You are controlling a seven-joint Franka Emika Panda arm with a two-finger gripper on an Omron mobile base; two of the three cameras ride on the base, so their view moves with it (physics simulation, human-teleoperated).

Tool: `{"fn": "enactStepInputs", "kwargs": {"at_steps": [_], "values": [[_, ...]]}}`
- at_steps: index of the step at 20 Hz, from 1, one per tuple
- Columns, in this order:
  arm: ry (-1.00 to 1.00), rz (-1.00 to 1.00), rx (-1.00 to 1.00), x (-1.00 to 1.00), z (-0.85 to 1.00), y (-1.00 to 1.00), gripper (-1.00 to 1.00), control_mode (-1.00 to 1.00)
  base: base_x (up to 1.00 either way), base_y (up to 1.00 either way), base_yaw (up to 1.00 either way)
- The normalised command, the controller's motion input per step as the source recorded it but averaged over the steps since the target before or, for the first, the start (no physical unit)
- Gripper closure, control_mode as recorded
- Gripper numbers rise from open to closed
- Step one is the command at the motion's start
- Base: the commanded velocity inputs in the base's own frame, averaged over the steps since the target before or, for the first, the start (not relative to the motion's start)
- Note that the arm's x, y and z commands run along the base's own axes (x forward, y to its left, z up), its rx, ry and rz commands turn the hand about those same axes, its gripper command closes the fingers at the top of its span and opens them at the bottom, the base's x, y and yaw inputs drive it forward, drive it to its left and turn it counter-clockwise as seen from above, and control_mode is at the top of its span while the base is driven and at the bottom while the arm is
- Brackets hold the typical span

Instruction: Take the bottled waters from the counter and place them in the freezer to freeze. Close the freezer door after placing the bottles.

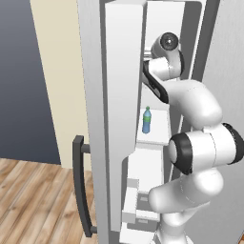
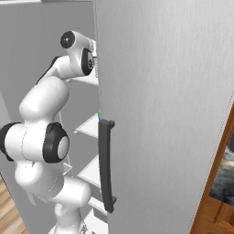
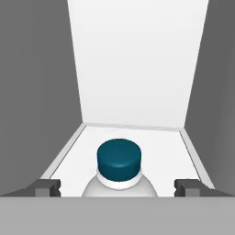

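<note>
The robot's arm (image 1: pixel 190 102) reaches into the open freezer (image 1: pixel 159 28). In the hand view, the hand (image 3: pixel 118 187) is let go and spread wide. Its two dark fingertips (image 3: pixel 45 187) stand far apart, one on each side of a bottle (image 3: pixel 119 176), and neither one touches it. This bottle has a pale body and a dark blue-green cap (image 3: pixel 119 158). It stands upright on a white shelf (image 3: pixel 151 147) inside the freezer, with grey walls on both sides and a white back wall behind it.

In the left base view, a blue bottle with a green cap (image 1: pixel 147 120) stands upright on a white shelf (image 1: pixel 159 136) lower down in the freezer (I cannot tell if it is the same bottle as the one by the hand). The freezer door (image 1: pixel 112 114) is swung open, and its dark bar handle (image 1: pixel 80 186) shows near the wooden floor (image 1: pixel 33 200).

In the right base view, the other grey door (image 2: pixel 169 105) with its own dark handle (image 2: pixel 106 164) stands beside the arm.
</note>
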Motion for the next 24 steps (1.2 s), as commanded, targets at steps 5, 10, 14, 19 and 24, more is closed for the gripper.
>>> {"fn": "enactStepInputs", "kwargs": {"at_steps": [5,10,14,19,24], "values": [[-0.09,0.0,0.0,-0.15,0.01,0.05,-1.0,-1.0,0.0,0.0,0.0],[-0.04,0.0,0.0,-0.1,0.09,0.1,-1.0,-1.0,0.0,0.0,0.0],[0.0,0.0,0.0,-0.1,0.21,0.08,-1.0,-1.0,0.0,0.0,0.0],[0.0,0.0,0.0,-0.21,0.26,0.0,-1.0,-1.0,0.0,0.0,0.0],[0.01,0.0,0.02,-0.45,0.11,0.0,-1.0,-1.0,0.0,0.0,0.0]]}}
